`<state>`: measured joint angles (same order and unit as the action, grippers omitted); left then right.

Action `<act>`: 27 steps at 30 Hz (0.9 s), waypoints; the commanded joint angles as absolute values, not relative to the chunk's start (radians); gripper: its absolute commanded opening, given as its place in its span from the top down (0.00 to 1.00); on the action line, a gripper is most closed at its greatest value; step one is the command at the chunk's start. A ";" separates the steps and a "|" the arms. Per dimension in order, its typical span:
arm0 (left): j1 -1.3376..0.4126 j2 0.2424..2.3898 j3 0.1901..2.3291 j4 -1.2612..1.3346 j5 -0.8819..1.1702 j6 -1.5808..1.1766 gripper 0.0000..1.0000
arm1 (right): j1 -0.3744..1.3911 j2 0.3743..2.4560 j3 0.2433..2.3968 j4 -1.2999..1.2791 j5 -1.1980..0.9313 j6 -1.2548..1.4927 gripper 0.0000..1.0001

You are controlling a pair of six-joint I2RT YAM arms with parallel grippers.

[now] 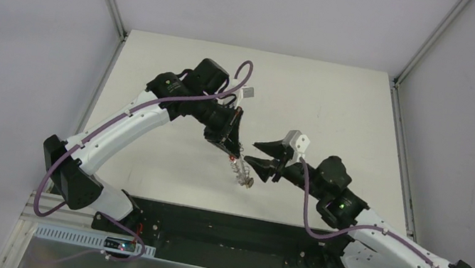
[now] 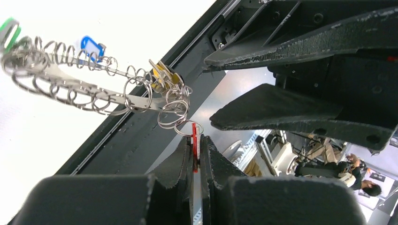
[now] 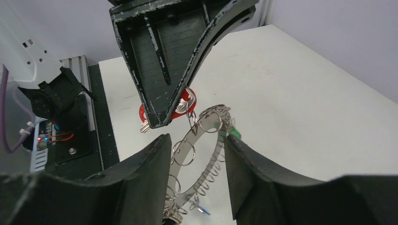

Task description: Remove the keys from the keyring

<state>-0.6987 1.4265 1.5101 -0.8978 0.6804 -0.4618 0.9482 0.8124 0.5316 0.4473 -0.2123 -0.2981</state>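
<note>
My left gripper (image 1: 233, 149) is shut on a key's red tag (image 2: 194, 143) and holds it above the table. The keyring (image 2: 70, 89), a silvery band with many small wire loops, hangs from that key. Blue (image 2: 91, 47), green (image 2: 9, 30) and yellow (image 2: 164, 77) tags hang on it. My right gripper (image 1: 251, 151) is open. In the right wrist view the keyring (image 3: 187, 138) hangs between its spread fingers (image 3: 150, 164), below the left gripper (image 3: 157, 117). The red tag (image 3: 182, 104) and green tag (image 3: 234, 133) show there. I cannot tell whether the fingers touch the ring.
The white table (image 1: 338, 114) lies under both grippers, with grey walls behind and at the sides. A black base plate (image 1: 219, 228) runs along the near edge. The two grippers are tip to tip, a few centimetres apart.
</note>
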 commanded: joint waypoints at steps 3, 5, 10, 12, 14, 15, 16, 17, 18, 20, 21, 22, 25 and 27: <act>-0.691 1.412 1.548 -0.887 0.750 -0.406 1.00 | 0.884 0.801 0.581 0.439 -0.375 -0.232 0.67; -0.691 1.410 1.546 -0.887 0.759 -0.392 1.00 | 0.881 0.806 0.585 0.439 -0.410 -0.248 0.71; -0.693 1.412 1.544 -0.887 0.803 -0.367 1.00 | 0.879 0.818 0.588 0.440 -0.467 -0.300 0.71; -0.693 1.413 1.541 -0.887 0.826 -0.354 1.00 | 0.880 0.816 0.590 0.440 -0.489 -0.319 0.70; -0.693 1.411 1.538 -0.887 0.841 -0.338 1.00 | 0.880 0.812 0.591 0.440 -0.511 -0.331 0.69; -0.693 1.409 1.534 -0.888 0.847 -0.328 1.00 | 0.878 0.812 0.593 0.439 -0.522 -0.337 0.68; -0.693 1.407 1.531 -0.887 0.851 -0.318 1.00 | 0.879 0.811 0.594 0.434 -0.532 -0.344 0.67; -0.694 1.404 1.528 -0.888 0.854 -0.310 1.00 | 0.878 0.811 0.599 0.426 -0.539 -0.353 0.67; -0.694 1.403 1.526 -0.887 0.859 -0.304 1.00 | 0.877 0.814 0.604 0.416 -0.544 -0.360 0.67; -0.695 1.403 1.525 -0.887 0.874 -0.299 1.00 | 0.876 0.820 0.619 0.395 -0.555 -0.372 0.67; -0.696 1.403 1.523 -0.887 0.884 -0.298 1.00 | 0.875 0.824 0.624 0.391 -0.558 -0.377 0.67; -0.697 1.405 1.523 -0.887 0.892 -0.296 1.00 | 0.875 0.827 0.627 0.390 -0.560 -0.381 0.67; -0.704 1.404 1.520 -0.887 0.900 -0.289 1.00 | 0.871 0.839 0.638 0.390 -0.573 -0.389 0.68; -0.706 1.404 1.519 -0.887 0.902 -0.286 1.00 | 0.873 0.851 0.650 0.389 -0.581 -0.392 0.69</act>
